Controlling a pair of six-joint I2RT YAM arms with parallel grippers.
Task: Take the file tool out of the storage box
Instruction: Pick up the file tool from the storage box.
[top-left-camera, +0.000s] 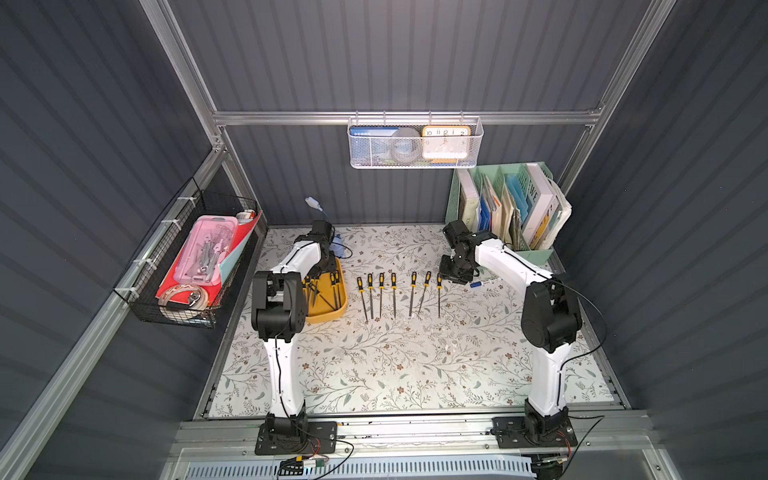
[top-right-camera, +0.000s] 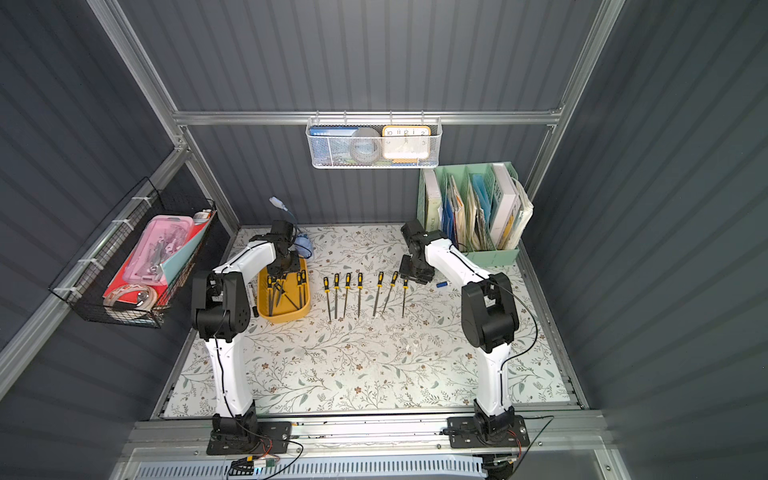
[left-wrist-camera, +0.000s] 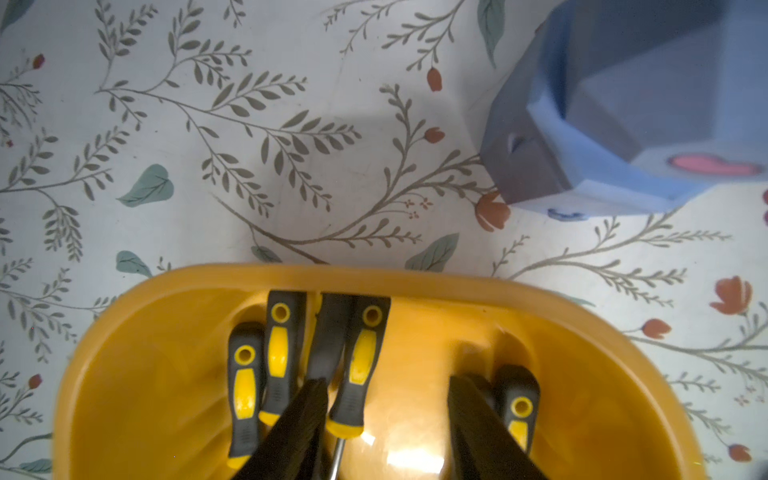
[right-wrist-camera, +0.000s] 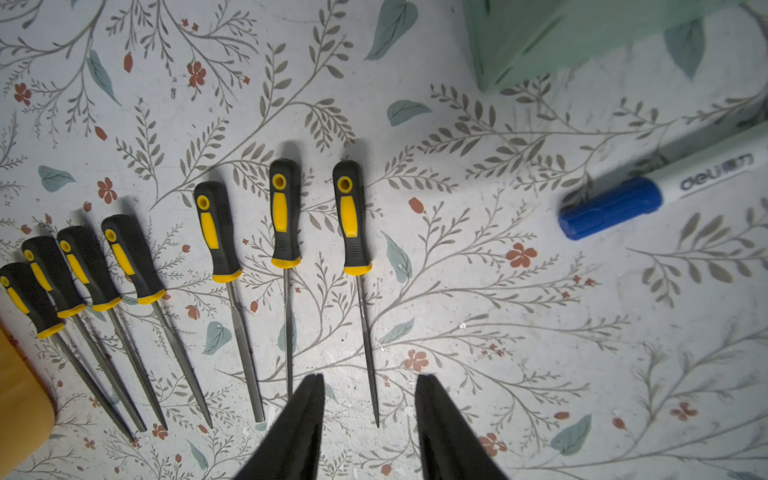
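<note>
**Left pincer low in the yellow box, jaws apart**

In a top view the storage box (top-left-camera: 328, 318) lay on the floral table (top-left-camera: 374, 374), at 9 o'clock of a row of seven files (top-left-camera: 394, 295) set out side by side with handles toward 12 o'clock. Several more black-and-yellow files lay inside the box. The left wrist view showed the left gripper (left-wrist-camera: 386, 379) down within the box walls, its fingers parted and clamping nothing. One file handle (left-wrist-camera: 360, 357) lay between them, just beside one finger. A blue faceted container (left-wrist-camera: 582, 124) stood on the table near the box, at its 12 o'clock end.

The right gripper (right-wrist-camera: 370, 376) hung over the 3 o'clock end of the row, fingers spread and empty, with the thin shaft of the last file below the gap. A blue-capped marker (right-wrist-camera: 611, 208) lay at 3 o'clock of it, and the mint-green organiser (top-left-camera: 536, 253) stood at 1 o'clock.
</note>
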